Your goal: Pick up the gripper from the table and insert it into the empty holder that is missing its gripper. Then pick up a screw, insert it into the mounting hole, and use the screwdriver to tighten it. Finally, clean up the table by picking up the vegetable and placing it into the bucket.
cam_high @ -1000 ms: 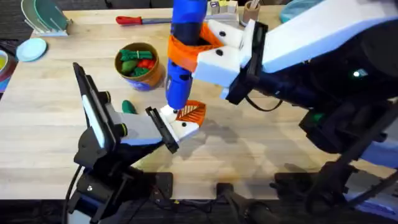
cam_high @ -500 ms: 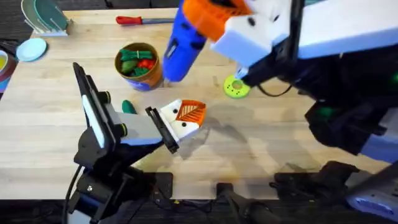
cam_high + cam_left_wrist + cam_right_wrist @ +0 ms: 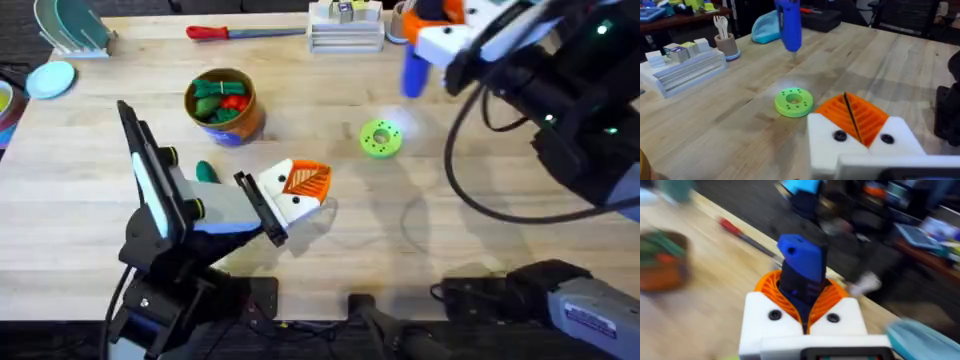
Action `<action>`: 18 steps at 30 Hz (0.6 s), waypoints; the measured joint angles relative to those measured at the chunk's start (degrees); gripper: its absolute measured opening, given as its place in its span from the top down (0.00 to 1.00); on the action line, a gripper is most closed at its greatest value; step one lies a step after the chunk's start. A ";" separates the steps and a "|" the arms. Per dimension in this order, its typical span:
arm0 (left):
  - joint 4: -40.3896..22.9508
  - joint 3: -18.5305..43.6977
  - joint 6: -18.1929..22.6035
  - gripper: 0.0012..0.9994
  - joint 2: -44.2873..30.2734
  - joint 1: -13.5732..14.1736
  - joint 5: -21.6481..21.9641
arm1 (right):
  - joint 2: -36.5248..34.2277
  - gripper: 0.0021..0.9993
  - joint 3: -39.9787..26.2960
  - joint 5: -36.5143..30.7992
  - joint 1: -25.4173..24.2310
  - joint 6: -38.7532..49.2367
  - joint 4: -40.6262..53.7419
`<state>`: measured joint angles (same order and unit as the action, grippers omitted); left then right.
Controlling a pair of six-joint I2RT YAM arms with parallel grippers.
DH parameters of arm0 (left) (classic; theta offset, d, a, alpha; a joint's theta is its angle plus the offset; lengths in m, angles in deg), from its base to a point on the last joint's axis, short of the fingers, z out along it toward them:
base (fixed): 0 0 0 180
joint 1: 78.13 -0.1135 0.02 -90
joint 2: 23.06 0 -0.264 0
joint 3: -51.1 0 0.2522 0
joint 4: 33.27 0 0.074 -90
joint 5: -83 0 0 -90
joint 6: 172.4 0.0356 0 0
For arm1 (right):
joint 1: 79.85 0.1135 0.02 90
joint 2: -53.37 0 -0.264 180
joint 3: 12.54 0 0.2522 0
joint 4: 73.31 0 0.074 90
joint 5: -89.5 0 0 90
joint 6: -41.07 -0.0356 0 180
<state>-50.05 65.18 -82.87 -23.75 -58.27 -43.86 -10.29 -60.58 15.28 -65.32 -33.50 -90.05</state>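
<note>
Bucket: round tan-orange bucket [image 3: 224,106] with blue base, far left, toy vegetables inside.
Vegetable: dark-green glossy oblong toy [image 3: 207,171] on the table, near the bucket.
Left gripper [image 3: 292,192]: mid-table, white holders [image 3: 860,150] closed on themselves, orange ribbed fingertip [image 3: 856,116] mounted.
Green disc [image 3: 380,138]: right of centre.
Right gripper [image 3: 802,317]: far right, clamped around chunky bright-blue screwdriver [image 3: 413,66].

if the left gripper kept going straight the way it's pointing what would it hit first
Most likely the green disc. In the left wrist view it lies on the table just beyond the left gripper, roughly in line with it. The blue screwdriver, held by the right gripper, hangs farther along. Depth is hard to judge.
</note>
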 joint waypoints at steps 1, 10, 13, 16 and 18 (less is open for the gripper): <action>0.02 0.02 0.00 1.00 0.02 0.00 0.00 | 0.00 0.98 0.00 -2.38 -1.30 2.98 2.05; 0.00 0.00 0.00 1.00 0.01 0.00 0.00 | 0.00 0.98 0.00 -28.17 -3.42 29.78 17.16; 0.01 0.00 0.00 1.00 0.01 0.00 0.00 | -0.54 0.98 0.00 -35.32 -3.91 37.59 24.55; 0.00 0.02 0.00 1.00 0.00 0.00 0.00 | -2.56 0.98 -0.02 -39.89 -4.58 43.35 32.25; 0.00 0.01 0.00 1.00 0.00 0.00 0.00 | -4.67 0.98 -0.02 -41.65 -4.71 45.75 36.76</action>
<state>-50.05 65.20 -82.87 -23.75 -58.27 -43.86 -14.96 -60.60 -26.37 -70.03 12.24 -53.29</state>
